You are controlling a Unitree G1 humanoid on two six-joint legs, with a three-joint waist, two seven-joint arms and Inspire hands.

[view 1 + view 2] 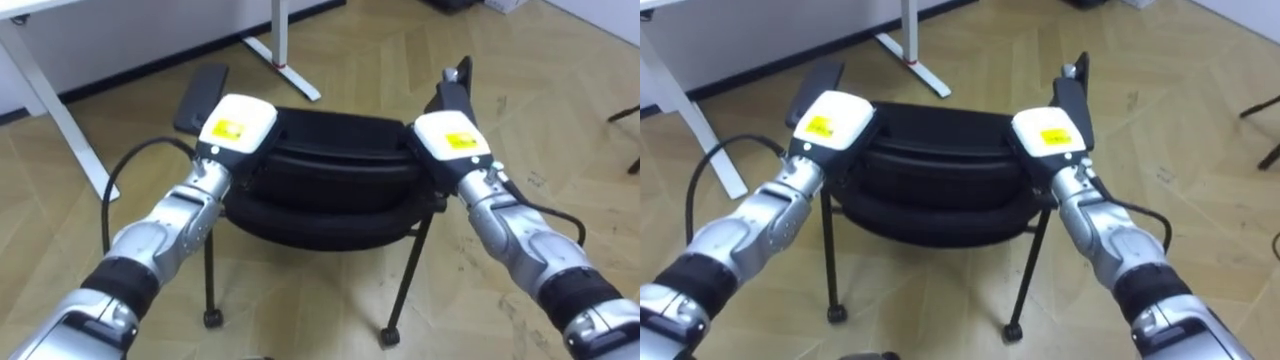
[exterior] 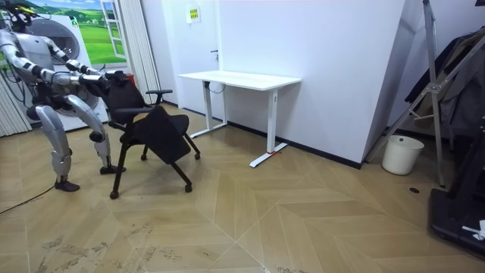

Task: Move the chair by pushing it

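While the robot stood on the wooden floor (image 2: 303,220) at the room view's left, both arms reached forward to a black chair (image 1: 330,175) directly in front of it, at its twelve o'clock. The chair faced away from the robot, so its curved backrest (image 1: 340,135) was the nearest part.

The left hand (image 1: 237,125) lay on the nine o'clock end of the backrest's top edge. The right hand (image 1: 452,138) lay on the three o'clock end. Both hands touched the backrest with their white backs turned up toward the head camera. Those backs hid the fingers, so I could not tell whether either hand was clenched round the edge or merely laid flat against it.

One armrest (image 1: 200,97) jutted forward past the left hand toward eleven o'clock, and the other (image 1: 455,85) past the right hand toward one o'clock. The chair's thin dark legs ended in small wheels (image 1: 390,337) that rested on the floor. In the room view its seat (image 2: 167,136) sat level rather than tilted.

A white desk (image 2: 239,78) stood near the chair, beyond it at about eleven o'clock from the robot, against a white wall (image 2: 333,68). A pale bin (image 2: 402,154) stood well apart from the chair, farther along that wall, at the room view's right.
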